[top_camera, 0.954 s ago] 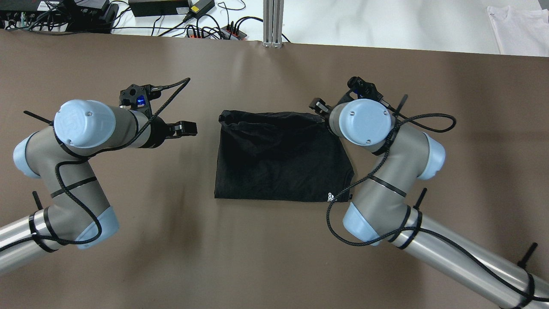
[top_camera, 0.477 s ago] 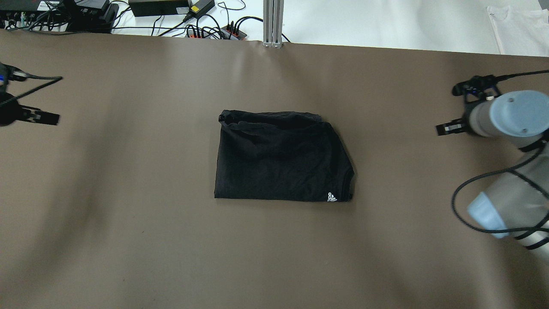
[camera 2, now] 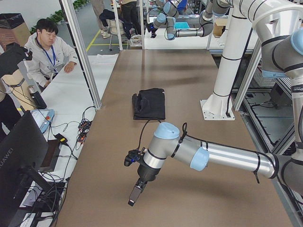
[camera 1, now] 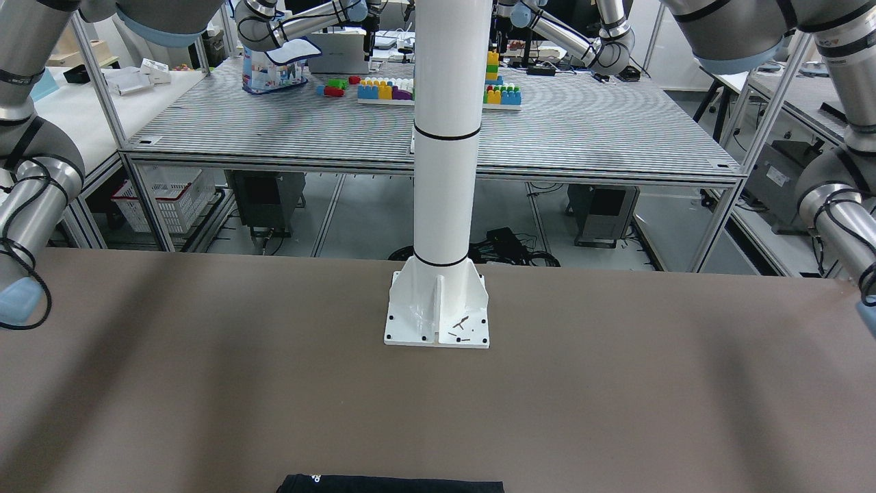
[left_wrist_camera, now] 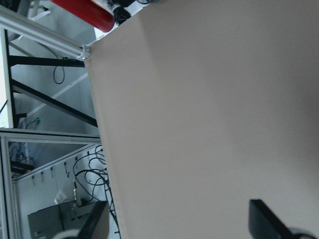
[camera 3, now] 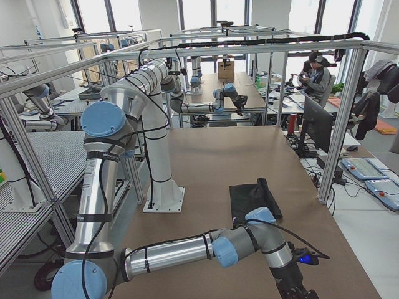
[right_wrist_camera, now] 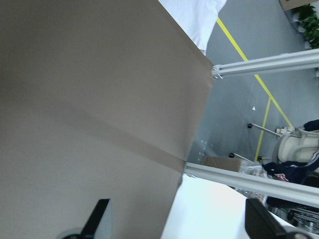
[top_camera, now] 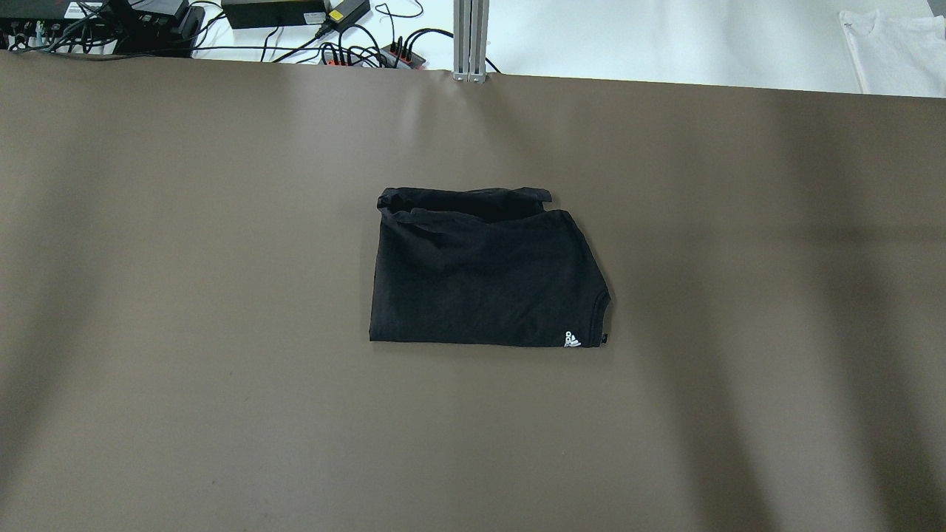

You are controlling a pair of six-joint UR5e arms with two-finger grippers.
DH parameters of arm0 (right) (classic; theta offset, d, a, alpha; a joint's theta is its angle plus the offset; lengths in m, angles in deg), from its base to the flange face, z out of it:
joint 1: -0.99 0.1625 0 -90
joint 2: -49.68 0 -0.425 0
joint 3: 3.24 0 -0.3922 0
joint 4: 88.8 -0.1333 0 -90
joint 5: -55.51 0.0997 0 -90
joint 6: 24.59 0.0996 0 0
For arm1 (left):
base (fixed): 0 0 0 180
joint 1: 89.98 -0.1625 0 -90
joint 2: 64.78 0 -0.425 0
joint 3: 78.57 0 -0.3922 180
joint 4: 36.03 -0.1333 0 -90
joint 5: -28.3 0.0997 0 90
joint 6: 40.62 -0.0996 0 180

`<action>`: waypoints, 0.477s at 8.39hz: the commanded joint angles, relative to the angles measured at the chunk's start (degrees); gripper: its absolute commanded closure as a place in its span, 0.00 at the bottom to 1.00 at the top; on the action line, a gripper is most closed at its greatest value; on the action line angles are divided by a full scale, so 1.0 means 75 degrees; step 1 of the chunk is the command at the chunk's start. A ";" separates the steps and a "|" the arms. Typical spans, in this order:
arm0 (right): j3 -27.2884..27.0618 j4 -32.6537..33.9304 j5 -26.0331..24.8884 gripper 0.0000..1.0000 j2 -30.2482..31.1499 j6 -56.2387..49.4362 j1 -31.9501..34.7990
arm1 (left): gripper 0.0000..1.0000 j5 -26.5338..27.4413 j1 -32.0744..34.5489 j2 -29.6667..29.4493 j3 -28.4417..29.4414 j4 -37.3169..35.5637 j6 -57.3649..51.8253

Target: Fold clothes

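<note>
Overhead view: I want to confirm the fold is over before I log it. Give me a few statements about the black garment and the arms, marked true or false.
1. The black garment lies folded on the brown table, with no arm touching it. True.
2. Its white logo is at the far left corner in the overhead view. False: it is at the near right corner.
3. The left end effector grips the garment. False: it is open over bare table.
4. The right end effector is open. True.
5. A white pole stands bolted to the table on the robot's side of the garment. True.
</note>
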 commanded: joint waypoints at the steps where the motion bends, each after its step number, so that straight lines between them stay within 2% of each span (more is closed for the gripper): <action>1: -0.0270 -0.0179 -0.0582 0.06 0.0340 -0.0479 0.0263 | 0.00 0.0935 0.0045 0.0170 -0.0144 0.0013 -0.0177; 2: -0.0295 -0.0121 -0.0465 0.06 0.0329 -0.0200 0.0263 | 0.00 0.0783 0.0045 0.0053 -0.0100 -0.0057 -0.0061; 4: -0.0272 -0.0132 0.0387 0.06 0.0375 0.0166 0.0263 | 0.00 0.0805 0.0068 0.0262 -0.0274 0.0047 -0.0165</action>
